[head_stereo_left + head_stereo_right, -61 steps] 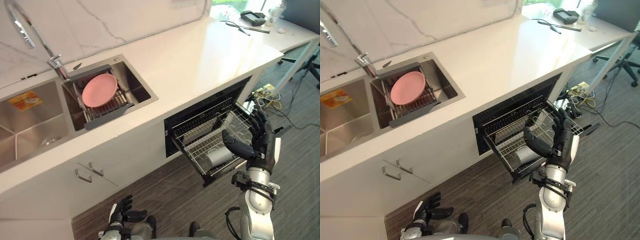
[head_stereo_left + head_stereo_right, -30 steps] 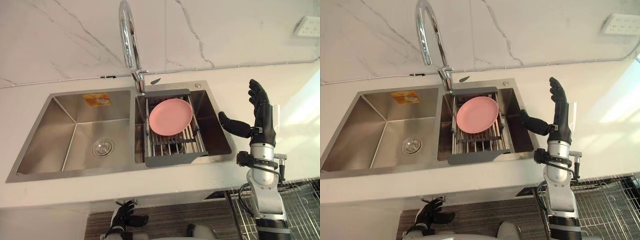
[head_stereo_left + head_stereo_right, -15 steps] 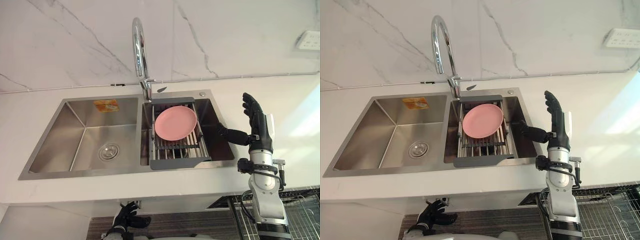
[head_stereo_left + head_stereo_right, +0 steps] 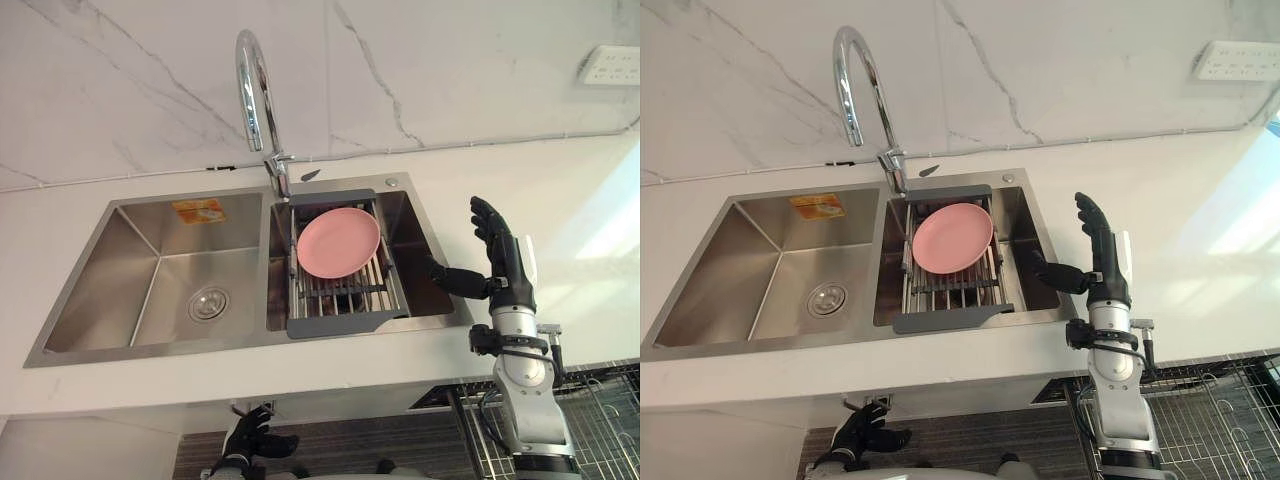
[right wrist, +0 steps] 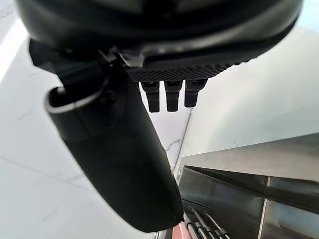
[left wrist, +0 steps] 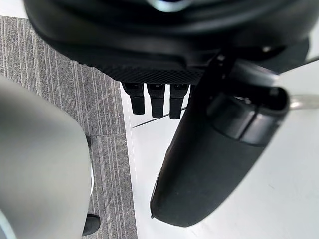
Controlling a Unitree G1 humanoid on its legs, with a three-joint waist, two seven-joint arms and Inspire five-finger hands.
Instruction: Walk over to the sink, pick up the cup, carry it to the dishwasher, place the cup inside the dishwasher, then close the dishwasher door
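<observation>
Both hands are empty, fingers spread — right hand raised beside the sink, left hand hanging low — and where the cup is I can't tell, so pickup, loading and closing up all seem left.

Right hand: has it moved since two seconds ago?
Yes. From over the dishwasher rack, the right hand has gone to the right end of the sink, open, thumb toward it.
</observation>
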